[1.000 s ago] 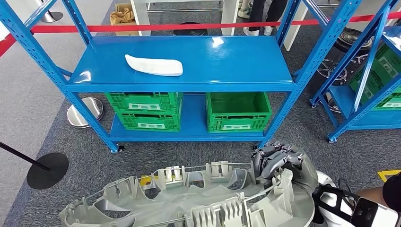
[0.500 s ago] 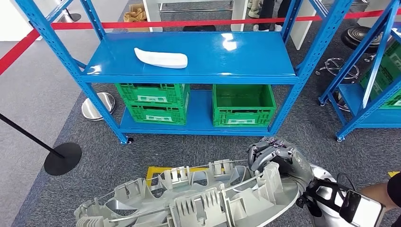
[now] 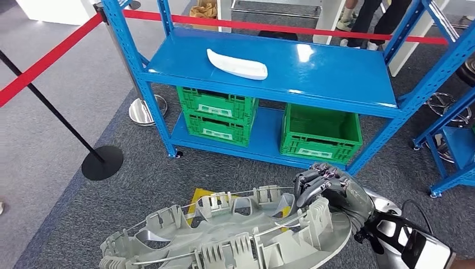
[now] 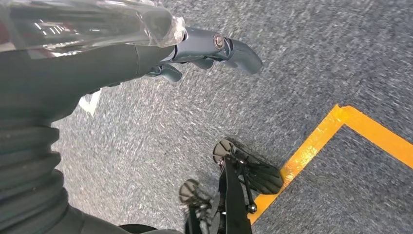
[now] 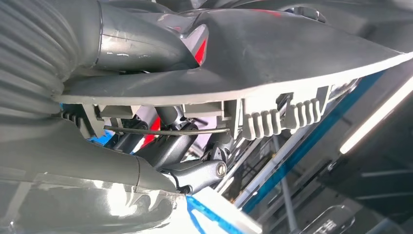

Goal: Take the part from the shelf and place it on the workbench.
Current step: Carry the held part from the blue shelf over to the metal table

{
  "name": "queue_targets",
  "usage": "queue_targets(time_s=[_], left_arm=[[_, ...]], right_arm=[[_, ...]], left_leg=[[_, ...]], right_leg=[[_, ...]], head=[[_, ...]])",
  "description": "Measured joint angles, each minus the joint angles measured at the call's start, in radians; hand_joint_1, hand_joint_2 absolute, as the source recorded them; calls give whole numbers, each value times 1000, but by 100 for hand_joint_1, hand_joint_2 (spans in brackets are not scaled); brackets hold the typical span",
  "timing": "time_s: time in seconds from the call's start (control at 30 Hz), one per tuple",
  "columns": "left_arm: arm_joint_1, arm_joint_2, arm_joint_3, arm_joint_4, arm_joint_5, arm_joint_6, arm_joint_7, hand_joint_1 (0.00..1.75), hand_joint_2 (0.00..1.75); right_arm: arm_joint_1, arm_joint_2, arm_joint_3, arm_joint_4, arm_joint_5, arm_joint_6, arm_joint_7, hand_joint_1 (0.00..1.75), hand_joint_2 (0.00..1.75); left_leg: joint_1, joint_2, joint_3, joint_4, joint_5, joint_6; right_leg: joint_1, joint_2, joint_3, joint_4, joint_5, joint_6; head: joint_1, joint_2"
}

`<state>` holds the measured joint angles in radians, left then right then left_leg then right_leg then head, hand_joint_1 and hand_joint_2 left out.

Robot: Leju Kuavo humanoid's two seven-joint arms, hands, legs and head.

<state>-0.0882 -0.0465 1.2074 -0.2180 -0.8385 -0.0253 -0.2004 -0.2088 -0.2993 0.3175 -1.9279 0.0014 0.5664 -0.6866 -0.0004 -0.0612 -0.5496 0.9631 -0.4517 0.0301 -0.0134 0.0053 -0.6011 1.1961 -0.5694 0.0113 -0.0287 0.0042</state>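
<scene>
I see right hand gripping end of grey part, carried above carpet, clear of blue shelf. Left hand fingers spread, holding nothing.

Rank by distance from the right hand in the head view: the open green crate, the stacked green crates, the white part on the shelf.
From the right hand, gripping the grey part:
1. Open green crate, lower shelf, directly ahead.
2. Stacked green crates, lower shelf, further left.
3. White part, upper shelf, farthest.
</scene>
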Motion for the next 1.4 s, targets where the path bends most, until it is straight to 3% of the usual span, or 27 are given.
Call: queue_targets(time_s=[0.07, 0.13, 0.2, 0.27, 0.33, 0.37, 0.4, 0.43, 0.47, 0.57, 0.63, 0.7, 0.77, 0.8, 0.87, 0.9, 0.93, 0.97, 1.0, 1.03, 1.1, 1.17, 1.23, 1.3, 1.37, 1.4], left_arm=[[-1, -1, 0, 0, -5, -7, 0, 0, 175], [-2, -2, 0, 1, -12, -13, 0, 0, 175], [0, -4, -1, 1, -20, -18, 1, 0, 175], [0, -8, -2, 3, -28, -23, 1, 0, 175], [-3, -12, -5, 3, -34, -24, -3, 0, 175], [-5, -14, -7, 3, -36, -25, -5, 0, 175], [-5, -17, -9, 3, -38, -25, -9, 0, 175], [-5, -19, -10, 4, -40, -25, -12, 0, 175], [-4, -21, -12, 4, -41, -25, -15, 0, 175], [-5, -24, -14, 4, -42, -25, -21, 0, 175], [-6, -25, -17, 4, -43, -23, -21, 0, 175], [-5, -27, -18, 4, -43, -20, -21, 0, 175], [-3, -29, -18, 4, -42, -17, -20, 0, 175], [-3, -30, -18, 4, -41, -16, -19, 0, 175], [-4, -33, -18, 4, -42, -11, -15, 0, 175], [-4, -35, -19, 4, -45, -9, -13, 0, 175], [-3, -37, -19, 4, -47, -8, -10, 0, 175], [-2, -39, -19, 5, -50, -7, -7, 0, 175], [-2, -41, -19, 6, -52, -6, -5, 0, 175], [-2, -42, -19, 6, -53, -6, -4, 0, 175], [-2, -44, -19, 7, -53, -6, -4, 0, 175], [0, -43, -19, 8, -55, -5, -5, 0, 175], [3, -41, -20, 8, -61, -5, -9, 0, 175], [3, -38, -22, 8, -67, -4, -16, 0, 175], [0, -32, -27, 8, -76, -5, -24, 0, 175], [-1, -29, -30, 8, -82, -6, -27, 0, 175]], right_arm=[[1, -1, 6, -15, 14, -9, 2, 175, 175], [5, 0, 12, -34, 25, -19, 6, 175, 175], [10, 0, 18, -52, 35, -26, 10, 175, 175], [12, 0, 22, -68, 41, -29, 13, 175, 175], [11, 0, 24, -81, 40, -26, 18, 175, 175], [10, -1, 24, -85, 39, -23, 22, 175, 175], [10, -1, 25, -87, 36, -19, 27, 175, 175], [9, -1, 26, -88, 33, -15, 32, 175, 175], [8, -1, 27, -89, 31, -11, 37, 175, 175], [-4, 0, 33, -89, 26, -3, 45, 175, 175], [-16, 1, 38, -88, 22, 5, 48, 175, 175], [-28, 2, 42, -88, 13, 14, 53, 175, 175], [-41, 2, 43, -87, 2, 22, 58, 175, 175], [-45, 2, 44, -86, -4, 26, 59, 175, 175], [-49, 1, 45, -81, -14, 32, 58, 175, 175], [-48, 0, 45, -78, -18, 35, 56, 175, 175], [-48, 0, 46, -75, -20, 38, 52, 175, 175], [-48, -1, 46, -71, -21, 40, 46, 175, 175], [-48, -3, 46, -68, -20, 41, 38, 175, 175], [-48, -4, 46, -65, -17, 42, 30, 175, 175], [-48, -5, 46, -59, -13, 41, 14, 175, 175], [-47, -5, 45, -53, -11, 39, 4, 175, 175], [-47, -2, 45, -50, -11, 35, 1, 175, 175], [-47, 4, 45, -49, -10, 30, 0, 175, 175], [-46, 8, 44, -49, -9, 24, -1, 175, 175], [-44, 9, 43, -49, -8, 21, -1, 175, 175]], left_leg=[[0, -25, -8, 12, -1, -6], [2, -47, -25, 22, 2, -19], [5, -66, -37, 25, 8, -33], [2, -35, -56, 55, -12, -43], [1, 27, -108, 164, -74, -53], [4, 45, -142, 237, -107, -58], [7, 52, -168, 295, -127, -61], [9, 55, -176, 318, -128, -63], [10, 58, -163, 298, -111, -63], [6, 97, -44, 87, -28, -54], [-1, 113, -11, 20, -15, -42], [-4, 97, -16, 19, -13, -29], [1, 79, -17, 13, -6, -16], [4, 70, -16, 10, -2, -10], [5, 50, -19, 10, 1, -5], [5, 38, -20, 11, 2, -4], [4, 25, -21, 12, 2, -4], [4, 11, -21, 14, 2, -4], [5, -4, -21, 17, 1, -5], [6, -19, -22, 22, 0, -7], [6, -45, -31, 34, -3, -17], [7, -65, -45, 40, 0, -29], [10, -74, -52, 41, 2, -38], [7, -28, -76, 86, -25, -46], [6, 35, -138, 209, -86, -54], [7, 49, -173, 278, -113, -56]], right_leg=[[-4, 47, 63, -139, 55, -4], [-5, 77, 79, -187, 64, -5], [-5, 58, 75, -186, 69, -10], [-9, 31, 74, -188, 74, -21], [-11, 2, 71, -189, 76, -26], [-10, -13, 69, -189, 76, -27], [-10, -28, 68, -189, 76, -27], [-9, -43, 68, -189, 76, -27], [-9, -57, 68, -189, 76, -27], [-7, -90, 73, -189, 74, -22], [-3, -106, 74, -189, 72, -13], [-3, -119, 76, -192, 72, -1], [-7, -94, 69, -172, 55, 9], [-8, -68, 52, -134, 30, 12], [-9, -23, -8, 2, -38, 16], [-9, -14, -40, 70, -62, 17], [-8, -11, -59, 108, -69, 16], [-9, -9, -58, 105, -54, 15], [-10, -5, -37, 55, -20, 14], [-12, 9, -3, -21, 18, 13], [-18, 51, 49, -141, 62, 13], [-16, 67, 57, -164, 64, 9], [-15, 44, 57, -164, 68, -1], [-17, 18, 59, -166, 70, -12], [-14, -10, 58, -166, 68, -19], [-12, -24, 58, -166, 68, -20]], head=[[-1, 0], [-2, 0], [-2, 0], [-6, 0], [-13, 0], [-16, 0], [-16, 0], [-16, 0], [-16, 0], [-16, 0], [-15, 0], [-16, 0], [-13, 0], [-11, 0], [-7, 0], [-5, 0], [-5, 0], [-5, 0], [-5, 0], [-5, 0], [-5, 0], [-6, 0], [-6, 0], [-12, 0], [-20, 0], [-21, 0]])
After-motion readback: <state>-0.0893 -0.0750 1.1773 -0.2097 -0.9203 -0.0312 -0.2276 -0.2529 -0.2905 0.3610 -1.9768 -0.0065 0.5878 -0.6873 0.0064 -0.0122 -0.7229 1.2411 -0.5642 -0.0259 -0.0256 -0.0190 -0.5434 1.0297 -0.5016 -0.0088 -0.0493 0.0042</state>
